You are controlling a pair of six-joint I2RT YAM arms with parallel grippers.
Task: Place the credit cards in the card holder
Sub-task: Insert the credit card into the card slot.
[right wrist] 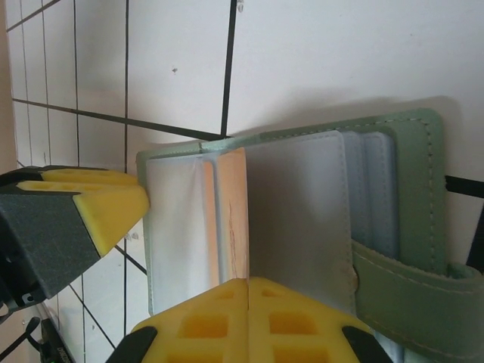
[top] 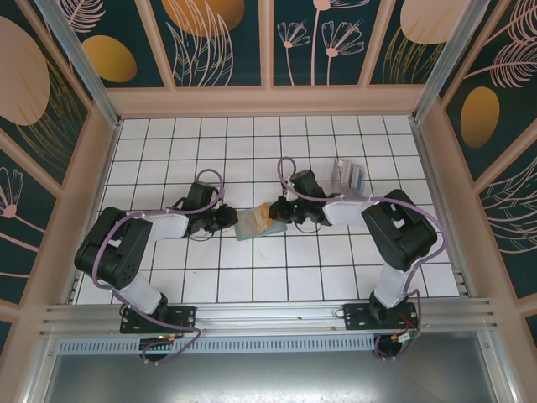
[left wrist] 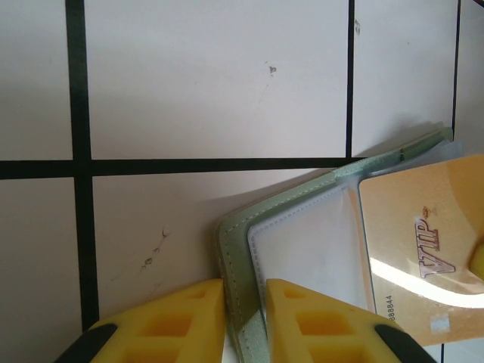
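On open tiles [left wrist: 212,76], left jaws apparently pinch the card holder [left wrist: 231,249] edge.

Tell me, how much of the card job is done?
Done: the holder lies open, its cover pinched by the left end effector. In hand: the right end effector grips a gold card against the clear sleeves. Left: sliding it fully in.

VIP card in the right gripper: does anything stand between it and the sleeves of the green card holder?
Nothing visible does. The VIP card, in the right gripper, lies against the clear sleeves of the open card holder; the left gripper pinches its cover edge, aside.
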